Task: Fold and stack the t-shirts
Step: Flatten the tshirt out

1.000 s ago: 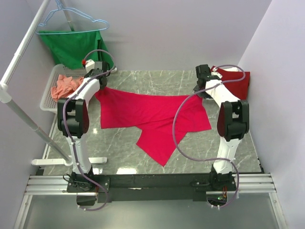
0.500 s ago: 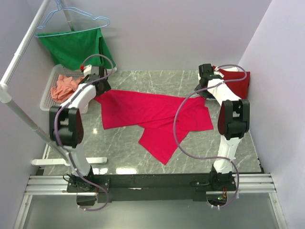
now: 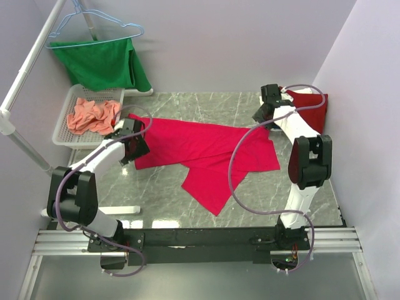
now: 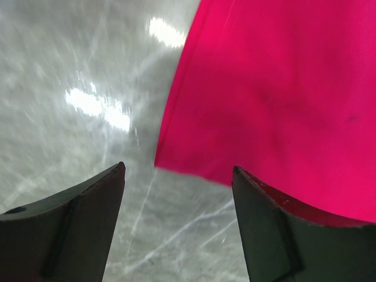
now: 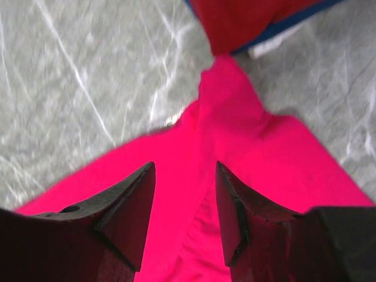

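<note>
Left gripper (image 4: 179, 174) swung nearer, it and right gripper (image 5: 185, 171) now spread, empty, pinkish-red t-shirt (image 3: 200, 145) lying long left-to-right

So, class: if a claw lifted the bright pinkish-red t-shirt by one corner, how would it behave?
Probably floppy: the pinkish-red t-shirt lies flat with overlapping layers, so it would sag and hang. It looks thin, its edge hugging the table, so probably light. Pushed, it would likely bunch rather than slide.

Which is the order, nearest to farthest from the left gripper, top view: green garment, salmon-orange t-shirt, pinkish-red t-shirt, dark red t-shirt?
1. pinkish-red t-shirt: at the left gripper
2. salmon-orange t-shirt: in the basket
3. green garment: hanging, far left
4. dark red t-shirt: far right
</note>
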### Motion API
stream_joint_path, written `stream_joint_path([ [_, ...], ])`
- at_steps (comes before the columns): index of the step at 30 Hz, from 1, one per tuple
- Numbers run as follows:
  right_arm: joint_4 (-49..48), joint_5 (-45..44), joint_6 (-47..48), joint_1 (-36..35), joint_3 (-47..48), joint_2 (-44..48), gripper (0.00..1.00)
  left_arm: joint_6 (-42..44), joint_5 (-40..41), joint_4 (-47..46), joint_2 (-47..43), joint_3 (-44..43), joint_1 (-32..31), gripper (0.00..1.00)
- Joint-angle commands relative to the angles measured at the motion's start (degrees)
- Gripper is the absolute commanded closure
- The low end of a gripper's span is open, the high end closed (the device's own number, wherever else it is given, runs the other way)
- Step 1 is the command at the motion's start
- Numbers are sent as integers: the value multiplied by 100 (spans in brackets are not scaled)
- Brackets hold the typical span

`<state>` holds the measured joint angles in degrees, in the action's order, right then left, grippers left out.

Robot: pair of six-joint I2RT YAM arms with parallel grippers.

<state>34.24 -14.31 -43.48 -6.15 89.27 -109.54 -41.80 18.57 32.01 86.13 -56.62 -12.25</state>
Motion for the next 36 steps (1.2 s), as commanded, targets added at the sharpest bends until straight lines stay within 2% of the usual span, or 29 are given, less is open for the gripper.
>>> stream_joint_path([
  [1,-84,42,50,-184,-270,529,47,-469,-134,-142,79,239,-76,23],
  [7,-111,51,42,-237,-683,732,48,-601,-81,-529,456,371,-84,30],
  [19,-58,50,-46,-237,-973,917,49,-794,77,-292,897,178,-111,45],
  [22,-23,59,-72,-237,-965,899,50,-830,51,-239,958,152,-111,56],
  [23,-5,51,-72,-237,-947,899,50,-838,50,-213,932,160,-111,66],
  [25,39,51,-81,-237,-956,908,50,-847,103,-125,862,151,-111,79],
  [26,65,33,-99,-237,-956,925,51,-847,173,-99,810,125,-111,91],
  [27,74,24,-108,-237,-973,925,51,-812,234,-46,748,99,-111,98],
  [31,205,-55,-169,-229,-1096,1083,51,-751,621,199,310,-77,-120,99],
  [36,478,-458,-248,-211,-1368,1303,49,-750,1515,683,-139,-604,-120,99],
])
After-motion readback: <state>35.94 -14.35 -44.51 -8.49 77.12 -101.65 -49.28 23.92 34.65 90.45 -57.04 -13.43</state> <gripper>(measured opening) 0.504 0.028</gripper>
